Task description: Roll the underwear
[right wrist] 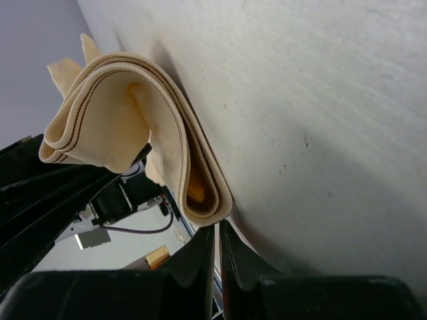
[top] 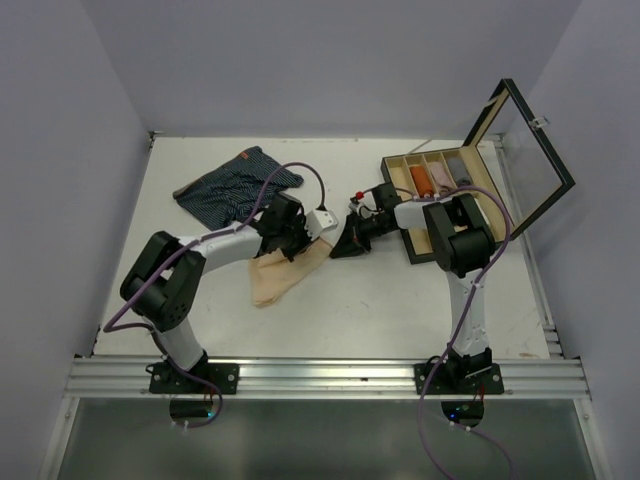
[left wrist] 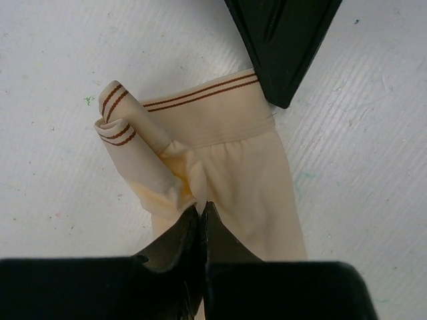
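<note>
Pinching the beige underwear point(left wrist: 233, 173) by a raised fold in its middle, the left hand point(left wrist: 201, 212) has its 2 fingers pressed together with cloth between them. From that hand, at 10 o'clock in its wrist view, 1 end of the striped waistband point(left wrist: 200, 93) is curled into a loose, lopsided coil point(left wrist: 123, 130); at 1 o'clock the right hand point(right wrist: 217, 232) meets the waistband's other end, its fingers all but closed, and it seems to nip the doubled band there. The garment lies on the worktop point(top: 400, 310) between the 2 arms. The step in hand looks like starting the roll. To do it well, I judge the 2 hands should hold the band taut and level, turn it over in 1 even pass so both ends wind together, and press down lightly so the coil stays tight, not slanted like the present curl. Farther out, the navy underwear point(top: 235, 185) lies at 11 o'clock, well apart, and the wooden box point(top: 390, 175) at 2 o'clock, lid point(top: 530, 150) raised.
</note>
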`<move>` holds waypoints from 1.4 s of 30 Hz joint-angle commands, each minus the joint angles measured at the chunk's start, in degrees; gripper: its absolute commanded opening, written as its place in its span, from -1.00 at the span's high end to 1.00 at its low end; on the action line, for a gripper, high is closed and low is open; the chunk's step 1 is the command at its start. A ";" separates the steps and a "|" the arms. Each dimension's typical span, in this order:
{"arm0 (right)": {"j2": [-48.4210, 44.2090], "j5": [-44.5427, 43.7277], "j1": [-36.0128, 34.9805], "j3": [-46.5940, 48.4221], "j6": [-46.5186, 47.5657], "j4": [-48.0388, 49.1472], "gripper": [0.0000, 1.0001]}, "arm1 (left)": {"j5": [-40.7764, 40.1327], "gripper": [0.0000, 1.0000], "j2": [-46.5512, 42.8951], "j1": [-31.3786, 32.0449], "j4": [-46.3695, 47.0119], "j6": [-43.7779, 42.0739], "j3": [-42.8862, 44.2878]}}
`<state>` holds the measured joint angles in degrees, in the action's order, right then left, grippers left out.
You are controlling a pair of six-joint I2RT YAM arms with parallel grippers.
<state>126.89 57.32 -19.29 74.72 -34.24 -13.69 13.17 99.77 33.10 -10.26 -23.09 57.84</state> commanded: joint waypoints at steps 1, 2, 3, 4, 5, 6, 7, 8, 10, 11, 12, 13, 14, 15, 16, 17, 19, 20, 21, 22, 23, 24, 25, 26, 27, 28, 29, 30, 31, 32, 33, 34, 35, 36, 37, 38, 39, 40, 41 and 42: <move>-0.68 0.95 -0.31 -1.59 -3.20 0.16 0.79 | -0.60 0.91 -3.52 1.61 -0.99 0.07 1.39; -0.85 0.78 -0.31 -1.68 -3.46 0.33 0.79 | -0.77 0.91 -3.61 1.96 -1.08 -0.02 1.22; -1.03 0.86 -0.31 -1.85 -3.55 0.51 0.79 | -0.95 0.91 -3.70 2.40 -1.16 -0.11 1.04; -1.29 0.78 -0.31 -2.20 -3.64 0.77 0.79 | -1.13 0.91 -3.96 3.19 -1.42 -0.37 0.96; -1.47 0.43 -0.31 -2.30 -3.64 0.69 0.79 | -1.30 0.91 -4.14 3.72 -1.43 -0.29 0.61; -1.47 0.42 -0.31 -2.56 -3.64 1.03 0.79 | -1.39 0.91 -4.23 4.07 -1.25 -0.20 0.34; -1.56 0.42 -0.31 -2.65 -3.73 1.21 0.79 | -1.48 0.91 -3.97 4.77 -1.25 0.06 0.17; -1.73 0.42 -0.40 -3.00 -3.99 1.21 0.79 | -1.83 0.90 -3.79 5.13 -1.16 0.24 -0.18; -1.82 0.34 -0.31 -3.26 -4.08 1.65 0.79 | -2.27 0.89 -2.56 6.09 -1.43 0.85 -0.45; -2.00 0.34 -0.31 -3.52 -4.08 1.74 0.79 | -2.27 0.87 -1.95 6.27 -1.60 1.29 -0.45; -2.17 0.34 -0.31 -3.61 -4.08 1.74 0.79 | -2.18 0.86 -0.81 6.36 -1.95 1.56 -0.36; -2.26 0.42 -0.31 -3.61 -4.08 1.65 0.79 | -1.92 0.85 -0.28 6.45 -2.13 1.99 -0.36; -2.44 0.42 -0.31 -3.70 -3.65 1.57 0.79 | -2.01 0.82 0.25 6.45 -2.39 2.09 -0.36; -2.87 0.60 -0.31 -3.62 -3.38 0.96 0.80 | -2.01 0.80 1.82 6.45 -2.92 2.17 -0.10; -3.14 0.95 -0.40 -3.44 -2.86 0.34 0.80 | -1.92 0.79 2.53 6.45 -4.31 2.26 0.25; -3.49 0.95 -0.22 -2.48 -1.11 -0.54 0.80 | -1.74 0.78 3.06 6.45 -5.02 2.09 0.51; -4.54 1.30 -0.05 -0.90 0.57 -3.35 0.80 | -1.04 0.71 3.33 6.45 -5.29 2.17 -0.36; -4.89 1.65 0.13 -0.37 1.97 -4.23 0.79 | -0.87 0.67 3.42 6.45 -5.38 2.26 -0.45; -5.33 2.00 0.30 0.16 2.59 -5.45 0.74 | -0.78 0.64 3.59 6.45 -5.56 2.44 -0.45; -6.12 2.18 0.39 0.77 3.47 -6.51 0.73 | -0.43 0.57 3.59 6.45 -5.82 2.70 -0.36; -6.56 2.62 0.57 2.09 4.87 -7.22 0.71 | -0.34 0.55 3.59 6.45 -5.91 2.61 -0.45; -7.18 2.80 0.66 2.62 5.32 -8.44 0.71 | 0.01 0.52 3.33 6.45 -5.56 2.70 -0.45; -7.88 2.71 0.83 3.06 5.67 -8.72 0.70 | 0.19 0.47 3.24 6.36 -5.38 2.79 -0.54; -9.63 2.88 1.18 3.41 5.24 -8.37 0.70 | 0.36 0.46 3.15 6.36 -5.21 2.79 -0.63; -10.51 2.89 1.27 3.16 4.02 -5.76 0.71 | 0.63 0.45 3.07 6.36 -5.03 2.88 -0.63; -11.48 2.97 1.36 2.72 2.61 -3.99 0.71 | 0.80 0.43 2.98 6.36 -4.94 3.05 -0.63; -13.14 3.06 1.36 1.76 -1.23 -1.80 0.71 | 1.07 0.43 2.98 6.27 -4.77 3.05 -0.71; -13.68 2.80 1.36 1.14 -3.44 2.40 0.73 | 1.24 0.43 2.89 6.27 -4.42 3.23 -0.80; -14.12 2.45 1.36 0.61 -5.55 4.36 0.75 | 1.59 0.43 2.80 6.10 -4.33 3.32 -0.89; -14.91 2.36 1.45 -0.96 -10.10 6.64 0.77 | 1.68 0.43 2.80 6.01 -4.24 3.40 -0.89; -15.09 2.01 1.45 -1.67 -12.23 11.01 0.80 | 1.68 0.43 2.80 5.92 -4.33 3.32 -0.80; -15.27 1.66 1.36 -2.46 -14.17 12.97 0.81 | 1.95 0.43 2.80 5.83 -4.15 3.32 -0.89; -15.36 1.31 1.19 -3.25 -16.10 13.34 0.84 | 2.12 0.43 2.80 5.75 -4.15 3.23 -0.89; -15.01 0.78 1.01 -3.09 -16.12 13.86 0.88 | 2.12 0.43 2.80 5.66 -4.07 3.32 -0.98; -14.66 0.69 0.75 -2.48 -15.95 13.87 0.89 | 2.12 0.43 2.80 5.48 -3.89 3.32 -1.07; -14.39 0.34 0.31 -2.04 -14.47 11.87 0.91 | 2.30 0.42 2.72 5.39 -3.80 3.40 -1.07; -13.96 -0.01 -0.13 -1.60 -13.50 8.89 0.93 | 2.30 0.42 2.80 5.31 -3.80 3.40 -1.07; -13.69 -0.97 -0.31 -0.98 -12.70 7.73 0.94 | 2.21 0.42 2.80 5.31 -3.80 3.49 -0.98; -13.43 -1.42 -0.92 -0.72 -11.04 5.28 0.95 | 2.30 0.42 2.80 5.31 -3.80 3.58 -0.98; -12.81 -1.42 -1.27 -0.63 -11.02 5.26 0.95 | 2.30 0.42 2.80 5.22 -3.54 3.67 -0.98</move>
<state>113.23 57.19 -19.07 73.06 -45.50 -5.63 13.91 101.91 38.65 -12.64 -21.47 57.95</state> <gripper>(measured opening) 0.031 0.285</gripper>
